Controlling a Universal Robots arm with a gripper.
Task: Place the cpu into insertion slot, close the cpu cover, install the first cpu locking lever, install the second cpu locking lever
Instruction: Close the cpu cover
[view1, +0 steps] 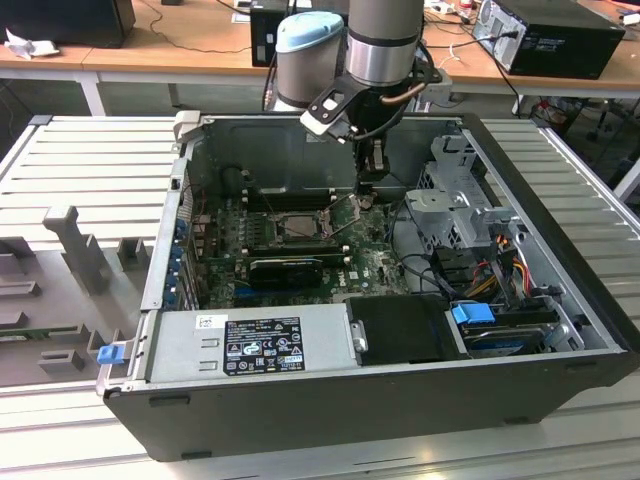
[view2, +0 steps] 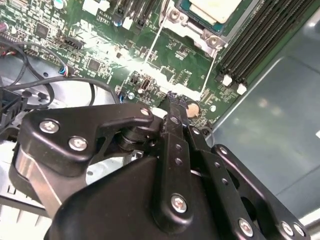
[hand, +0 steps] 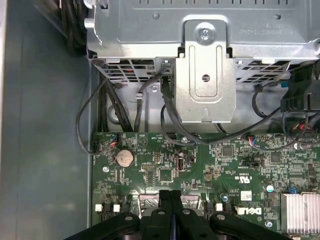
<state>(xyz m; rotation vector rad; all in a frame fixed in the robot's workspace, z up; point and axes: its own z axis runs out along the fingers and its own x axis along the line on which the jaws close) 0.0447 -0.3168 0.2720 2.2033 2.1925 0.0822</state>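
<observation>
Inside the open case (view1: 330, 410), the gripper (view1: 366, 192), fingers pressed together (holding nothing), hovers just to the exterior view's right of the slot (view1: 279, 226), where the cpu (view2: 220, 7) sits.

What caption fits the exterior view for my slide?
Robot pincer hangs inside an open computer case, beside the cpu.

The DELL print on the motherboard is plain enough for me to read. A black label (view1: 262, 345) and a small white sticker (view1: 210, 322) lie on the grey power supply (view1: 320, 322) by the case's (view1: 380, 410) near edge in the exterior view. A white printed mark (hand: 248, 210) stands on the motherboard (hand: 210, 160) near my gripper (hand: 169, 194).
</observation>
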